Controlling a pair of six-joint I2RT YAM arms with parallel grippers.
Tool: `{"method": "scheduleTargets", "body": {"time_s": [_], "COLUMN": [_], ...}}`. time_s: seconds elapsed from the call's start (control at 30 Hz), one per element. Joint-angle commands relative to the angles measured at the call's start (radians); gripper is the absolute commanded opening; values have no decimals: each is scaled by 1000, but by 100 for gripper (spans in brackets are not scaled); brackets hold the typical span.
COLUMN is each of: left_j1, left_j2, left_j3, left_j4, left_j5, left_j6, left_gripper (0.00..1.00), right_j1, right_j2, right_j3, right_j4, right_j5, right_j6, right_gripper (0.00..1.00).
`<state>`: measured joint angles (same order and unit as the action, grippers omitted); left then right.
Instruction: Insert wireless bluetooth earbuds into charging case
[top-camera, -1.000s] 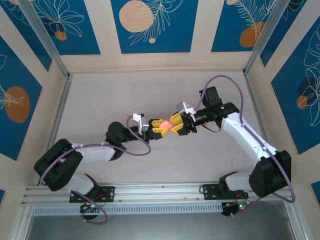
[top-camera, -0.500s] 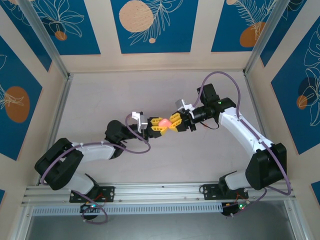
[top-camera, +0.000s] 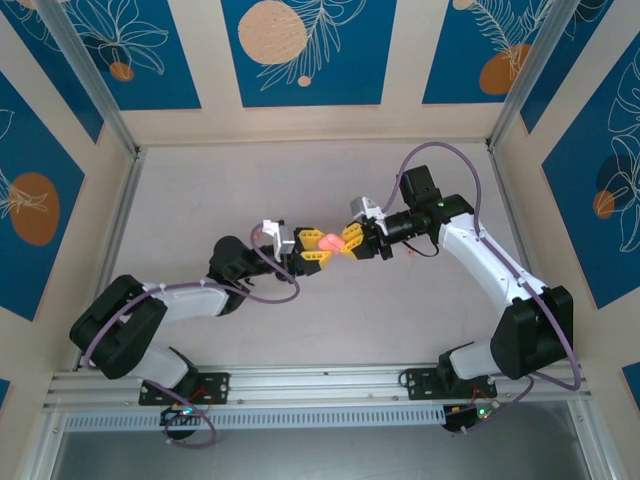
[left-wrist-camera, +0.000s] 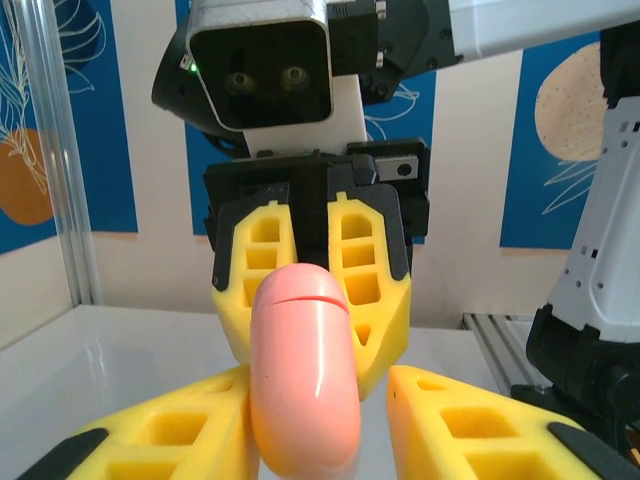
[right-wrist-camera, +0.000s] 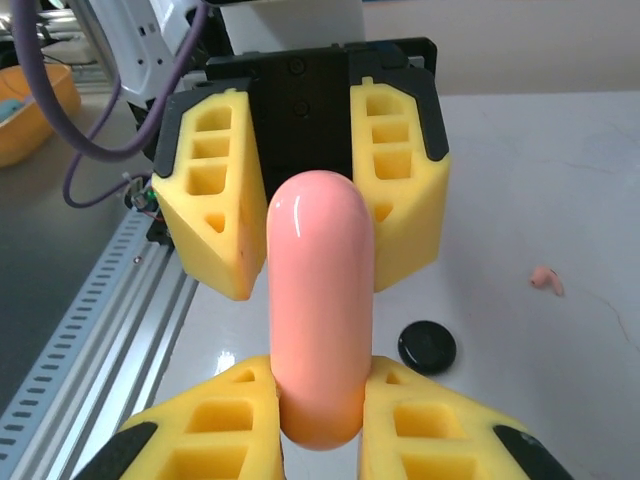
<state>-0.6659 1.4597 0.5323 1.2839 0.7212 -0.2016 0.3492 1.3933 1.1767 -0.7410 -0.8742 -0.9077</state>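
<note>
The pink pill-shaped charging case (top-camera: 328, 242) hangs in the air over the middle of the table, lid closed, its seam visible in the left wrist view (left-wrist-camera: 303, 370). My right gripper (right-wrist-camera: 320, 395) is shut on one end of the case (right-wrist-camera: 320, 300), yellow pads pressed to both sides. My left gripper (left-wrist-camera: 322, 400) faces it from the opposite side and stands open around the other end; its left pad touches the case and a gap shows at its right pad. From above, the left gripper (top-camera: 312, 251) and right gripper (top-camera: 350, 241) meet nose to nose. One earbud is in view on the table.
A flat black round disc (right-wrist-camera: 427, 346) lies on the table under the grippers, and a tiny pink earbud (right-wrist-camera: 545, 279) lies farther off. An orange bin (right-wrist-camera: 30, 110) sits beyond the aluminium rail at the table's near edge.
Both grippers, with the case between them, have shifted a little toward the far side of the table. The right arm's elbow has barely moved.
</note>
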Motion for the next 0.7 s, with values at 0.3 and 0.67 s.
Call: {"method": "scheduleTargets", "body": {"time_s": [0.3, 0.67], "left_j1": [10, 9], "left_j2": [-130, -283], "left_j3": [60, 177], "left_j4": [-368, -1010], "left_j5": [52, 25], "left_j6": [222, 576], "left_gripper": [52, 55], "right_j1": [50, 156], "right_j2": [-33, -72], "right_j3": [27, 45], "right_j4": [-10, -82], "right_j5": [233, 465], "right_j6": [-26, -127], "right_gripper": [8, 8]}}
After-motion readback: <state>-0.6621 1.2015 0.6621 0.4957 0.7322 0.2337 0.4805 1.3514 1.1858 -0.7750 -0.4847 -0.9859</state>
